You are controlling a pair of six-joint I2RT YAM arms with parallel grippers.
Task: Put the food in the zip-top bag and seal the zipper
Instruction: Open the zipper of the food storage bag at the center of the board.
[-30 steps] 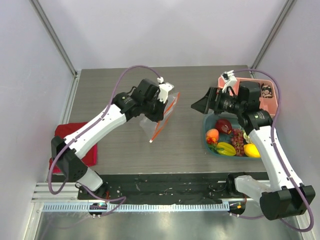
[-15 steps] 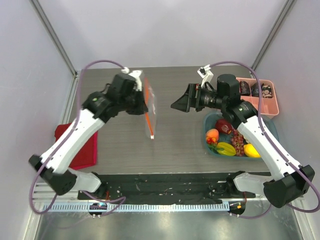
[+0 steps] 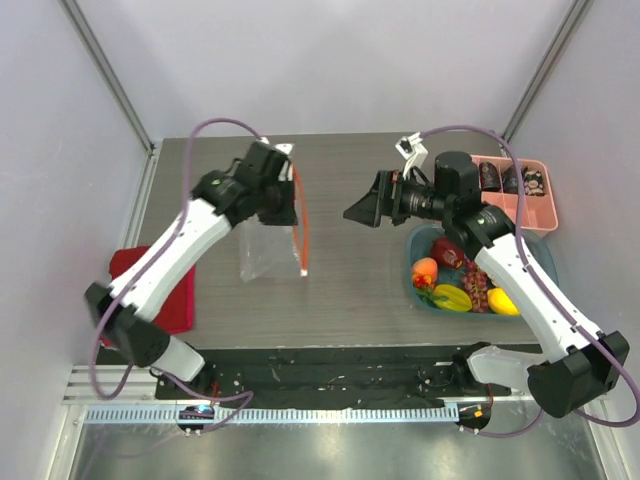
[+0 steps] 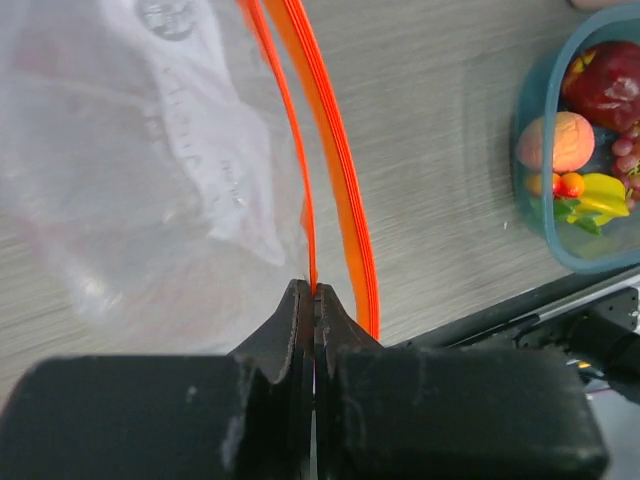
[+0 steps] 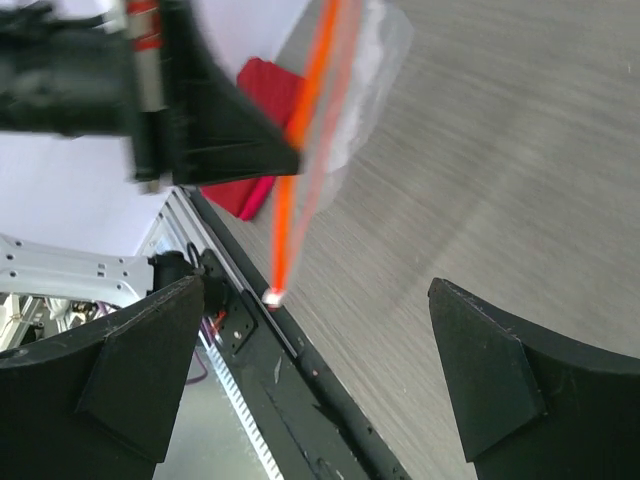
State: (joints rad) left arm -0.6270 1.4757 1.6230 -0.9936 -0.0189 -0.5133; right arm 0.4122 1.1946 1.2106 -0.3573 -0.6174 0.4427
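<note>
The zip-top bag (image 3: 262, 250) hangs clear and crinkly above the table, left of centre. Its zipper (image 3: 300, 235) runs as an orange strip down the bag's right edge to a small white slider (image 3: 304, 272). My left gripper (image 3: 290, 200) is shut on one lip of that strip; in the left wrist view the jaws (image 4: 314, 292) pinch it while the other lip (image 4: 345, 200) bows away. My right gripper (image 3: 352, 213) stands open, empty, pointing at the bag's mouth (image 5: 300, 130); its point sits (image 5: 315, 290). The food (image 3: 452, 285) lies in a teal bowl (image 3: 411, 272).
A pink compartment tray (image 3: 540, 205) with dark brown pieces stands behind the bowl at the far right. A folded red cloth (image 3: 160, 295) lies at the left table edge under my left arm. The black base rail (image 3: 330, 365) runs along the near edge.
My left arm has swung the bag so its body now hangs down to the left of the zipper. My right gripper left the pink tray, moved left toward the bag, then held still.
</note>
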